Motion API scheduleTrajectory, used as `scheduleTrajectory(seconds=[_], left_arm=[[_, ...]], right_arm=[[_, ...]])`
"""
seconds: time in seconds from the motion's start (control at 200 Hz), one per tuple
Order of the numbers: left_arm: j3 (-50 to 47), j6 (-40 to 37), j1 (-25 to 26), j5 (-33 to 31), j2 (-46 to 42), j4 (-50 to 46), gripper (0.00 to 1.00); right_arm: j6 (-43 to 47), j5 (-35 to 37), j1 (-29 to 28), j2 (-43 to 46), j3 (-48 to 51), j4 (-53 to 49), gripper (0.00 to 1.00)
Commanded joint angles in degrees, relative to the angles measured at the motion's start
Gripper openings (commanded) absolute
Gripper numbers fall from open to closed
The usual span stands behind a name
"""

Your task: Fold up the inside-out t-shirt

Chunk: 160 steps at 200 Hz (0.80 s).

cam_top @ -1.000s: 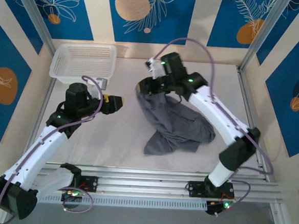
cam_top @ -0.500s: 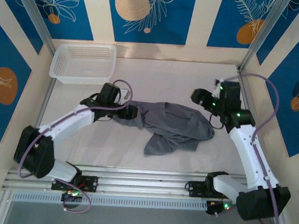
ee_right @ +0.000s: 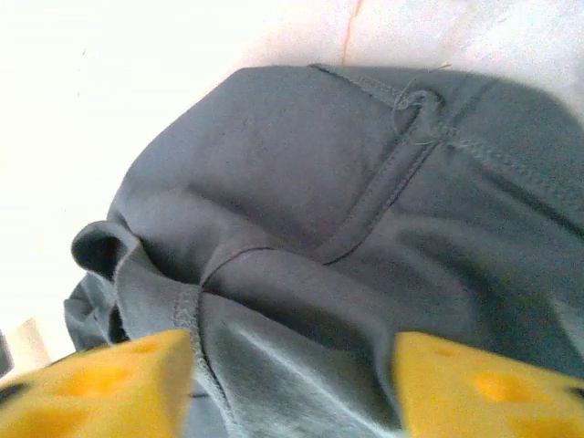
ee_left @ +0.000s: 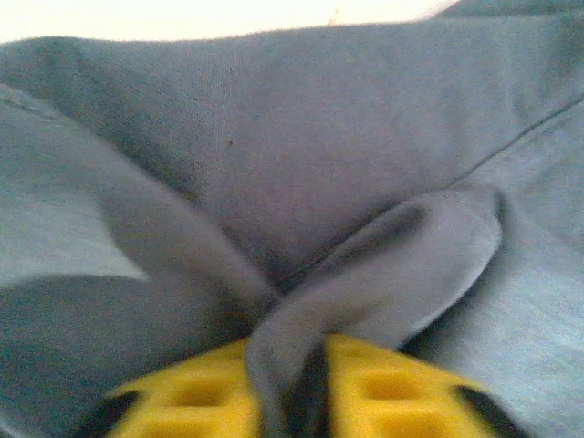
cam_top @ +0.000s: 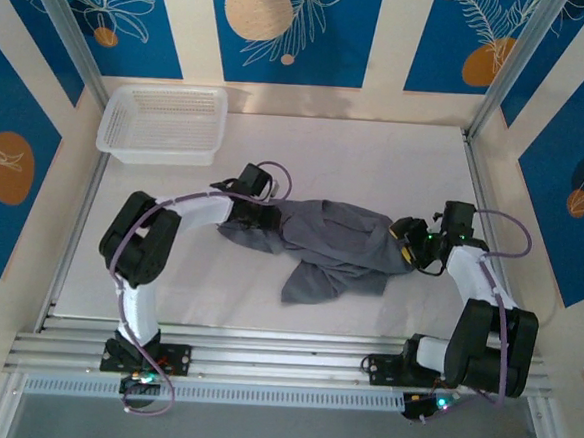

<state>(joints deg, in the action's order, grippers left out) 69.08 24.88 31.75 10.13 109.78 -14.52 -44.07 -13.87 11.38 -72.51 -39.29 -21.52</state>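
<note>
The inside-out t-shirt [cam_top: 335,247] lies crumpled in the middle of the table, dark slate-grey, with a flap trailing toward the near edge. My left gripper [cam_top: 262,217] sits at its left end. In the left wrist view a raised fold of the t-shirt [ee_left: 319,155] is pinched between the yellow pads, and the left gripper [ee_left: 297,365] is shut on it. My right gripper [cam_top: 407,244] is low at the shirt's right end. In the right wrist view it [ee_right: 292,374] stands open, its yellow pads [ee_right: 119,383] wide apart over seamed fabric of the t-shirt [ee_right: 301,173].
A white basket [cam_top: 164,120] stands at the back left corner of the table. Bare white tabletop [cam_top: 377,155] lies behind the shirt. A metal rail [cam_top: 294,334] runs along the near edge.
The right arm let the raised shirt go and swung down to its right end. The shirt dropped and spread sideways. The left arm reached in and shut on a fold at the left end.
</note>
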Motion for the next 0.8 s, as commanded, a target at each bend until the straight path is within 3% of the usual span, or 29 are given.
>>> scheduleTrajectory(seconds=[0.0, 0.05, 0.225, 0.35, 0.37, 0.44, 0.485, 0.71, 0.795], left_arm=[[1.5, 1.1, 0.0, -0.1, -1.1, 1.1, 0.00], [1.0, 1.1, -0.3, -0.3, -2.6, 1.0, 0.00], [0.3, 0.4, -3.3, 0.1, -12.0, -1.7, 0.00], [1.3, -2.0, -5.2, -3.0, -19.6, -5.5, 0.00], [1.5, -2.3, -5.4, -3.2, -20.4, -6.1, 0.00], [2.4, -3.3, -5.8, -4.3, -22.4, -8.0, 0.00], [2.6, -3.6, -5.8, -5.1, -22.9, -9.3, 0.00], [-1.7, -0.7, -5.8, -2.6, -23.1, -7.2, 0.00], [-2.5, -0.3, -5.8, -2.2, -22.2, -7.1, 0.00]], right_arm=[[-0.1, -3.3, 0.1, -0.5, 0.2, 2.1, 0.15], [0.1, -2.3, 0.1, 0.4, -0.1, 1.5, 0.00], [2.1, 2.0, -0.5, 8.0, -2.8, -1.6, 0.00], [2.6, 7.5, -1.2, 13.4, -3.8, -2.5, 0.00], [2.7, 8.1, -1.4, 13.6, -3.8, -2.4, 0.06], [3.6, 8.3, -2.3, 12.6, -2.7, -1.9, 0.47], [3.7, 7.7, -3.0, 10.9, -1.9, -1.6, 0.60], [3.5, 5.8, -5.5, -2.5, 0.2, 1.3, 0.72], [3.9, 3.9, -6.2, -6.5, -0.6, 2.8, 0.69]])
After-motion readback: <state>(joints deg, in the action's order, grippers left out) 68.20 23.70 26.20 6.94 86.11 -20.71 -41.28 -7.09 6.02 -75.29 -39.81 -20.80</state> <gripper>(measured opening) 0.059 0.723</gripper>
